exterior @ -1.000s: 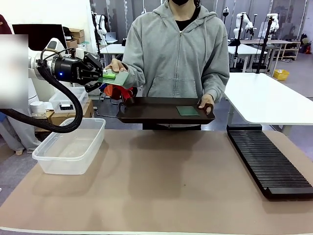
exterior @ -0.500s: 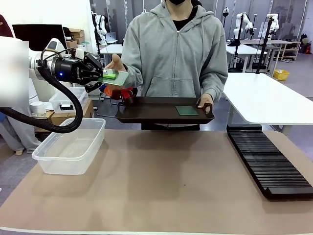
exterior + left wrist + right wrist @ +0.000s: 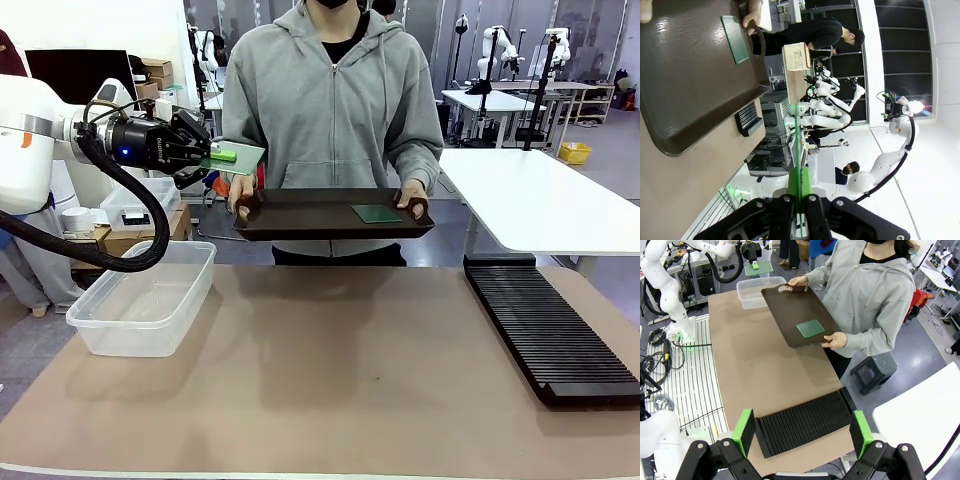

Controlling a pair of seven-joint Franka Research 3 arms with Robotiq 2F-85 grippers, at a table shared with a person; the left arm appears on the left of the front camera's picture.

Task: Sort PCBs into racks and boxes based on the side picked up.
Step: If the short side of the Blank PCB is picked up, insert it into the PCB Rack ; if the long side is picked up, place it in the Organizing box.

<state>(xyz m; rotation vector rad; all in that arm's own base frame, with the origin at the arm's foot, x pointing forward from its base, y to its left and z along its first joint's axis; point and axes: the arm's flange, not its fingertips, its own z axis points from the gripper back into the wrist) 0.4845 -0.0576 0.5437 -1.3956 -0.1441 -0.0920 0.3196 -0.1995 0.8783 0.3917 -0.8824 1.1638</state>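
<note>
One PCB [image 3: 242,157], thin, stiff and probably light, hangs level just beside the dark brown tray [image 3: 300,205], with the left gripper [image 3: 218,155] clamped on one edge. Its bare margins look the safest hold, as the faces seem smooth and fragile. A second PCB [image 3: 376,213] lies on the tray. The right gripper [image 3: 802,431] has its jaws wide apart over the slotted rack [image 3: 810,417]. No lettering is readable.

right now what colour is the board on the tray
Green; the PCB on the tray shows best in the right wrist view.
</note>
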